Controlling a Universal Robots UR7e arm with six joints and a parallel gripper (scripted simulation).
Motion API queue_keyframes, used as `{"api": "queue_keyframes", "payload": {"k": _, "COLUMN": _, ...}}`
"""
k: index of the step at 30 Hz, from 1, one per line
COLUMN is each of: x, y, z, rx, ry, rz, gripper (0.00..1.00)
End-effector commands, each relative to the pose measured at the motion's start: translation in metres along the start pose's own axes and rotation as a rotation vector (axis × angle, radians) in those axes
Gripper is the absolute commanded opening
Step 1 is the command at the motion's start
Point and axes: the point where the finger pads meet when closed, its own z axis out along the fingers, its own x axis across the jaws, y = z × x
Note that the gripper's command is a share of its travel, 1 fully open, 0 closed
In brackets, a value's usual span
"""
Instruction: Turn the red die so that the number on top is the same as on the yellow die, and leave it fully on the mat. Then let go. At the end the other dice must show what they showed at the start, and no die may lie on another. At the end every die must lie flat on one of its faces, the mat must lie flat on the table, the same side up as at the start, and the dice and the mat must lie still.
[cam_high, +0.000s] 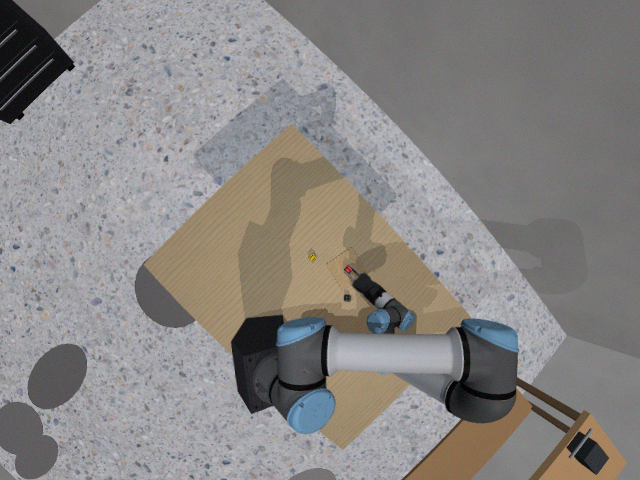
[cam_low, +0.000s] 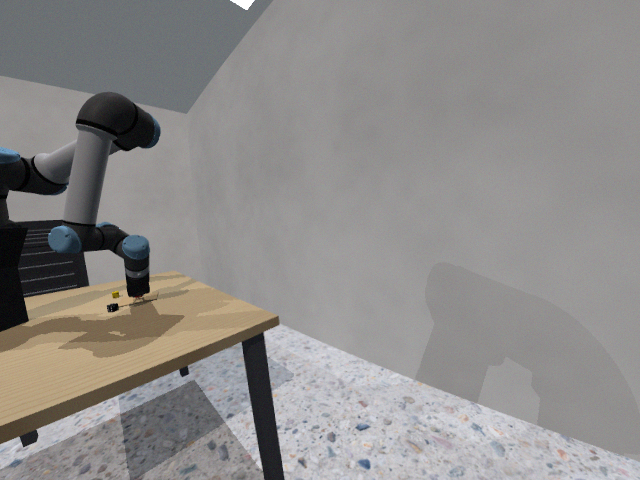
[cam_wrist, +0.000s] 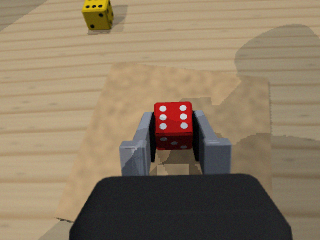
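Observation:
My gripper is shut on the red die, one finger on each side. The die's face toward the wrist camera shows six pips. I hold it low over the tan mat; I cannot tell if it touches. The yellow die lies on the bare table beyond the mat's far left corner, its top showing six pips in the wrist view. A black die lies on the table near the mat's edge.
The wooden table carries everything. The arm's black base stands at the table's edge near me. A black cabinet stands on the floor far off. A wooden bench stands beside the table.

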Motion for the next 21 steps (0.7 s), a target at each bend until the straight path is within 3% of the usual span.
{"api": "queue_keyframes", "payload": {"k": 1, "x": 0.001, "y": 0.0001, "z": 0.0007, "rx": 0.0, "ry": 0.001, "rz": -0.002, "gripper": 0.49}}
{"api": "queue_keyframes", "payload": {"k": 21, "x": 0.001, "y": 0.0045, "z": 0.0051, "rx": 0.0, "ry": 0.001, "rz": -0.002, "gripper": 0.49}}
